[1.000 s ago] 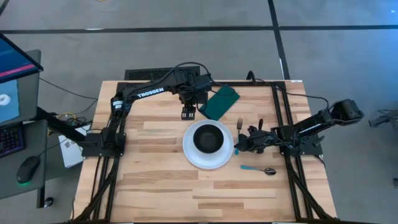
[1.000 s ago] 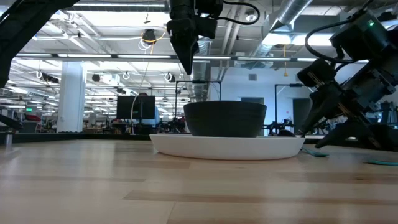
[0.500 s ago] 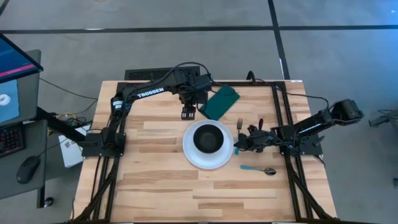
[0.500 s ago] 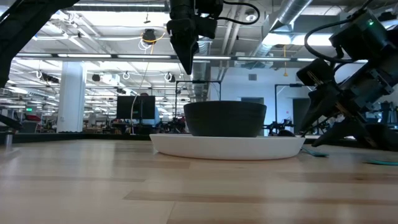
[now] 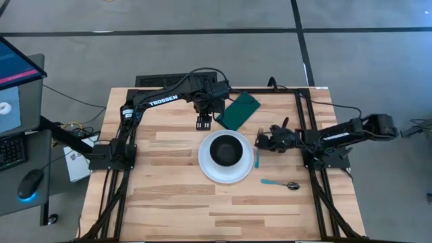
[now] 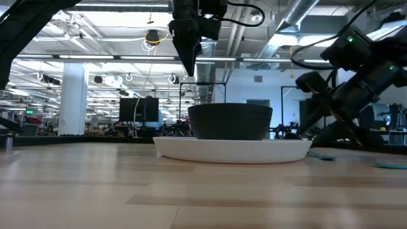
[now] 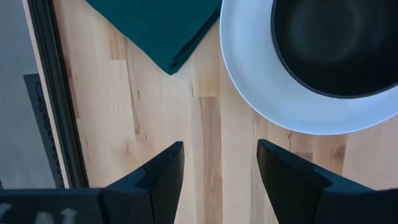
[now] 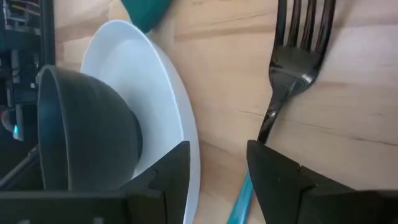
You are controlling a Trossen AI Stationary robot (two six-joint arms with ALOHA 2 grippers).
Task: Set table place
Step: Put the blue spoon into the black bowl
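On the table (image 5: 175, 202), a teal-handled spoon (image 5: 280, 183) lies nearest, right of the white plate (image 5: 208, 169) carrying a dark bowl (image 5: 226, 150). The right gripper (image 5: 260, 142), jaws apart, sits low over a dark fork (image 8: 292, 68), seemingly not gripping it. Farther back, the left gripper (image 5: 204, 124) hovers, jaws apart, beside a green napkin (image 5: 237, 111).

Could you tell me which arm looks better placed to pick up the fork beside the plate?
Right, probably: the right pincer hangs open directly at the fork, while the left pincer hovers open beyond the plate, near the napkin.
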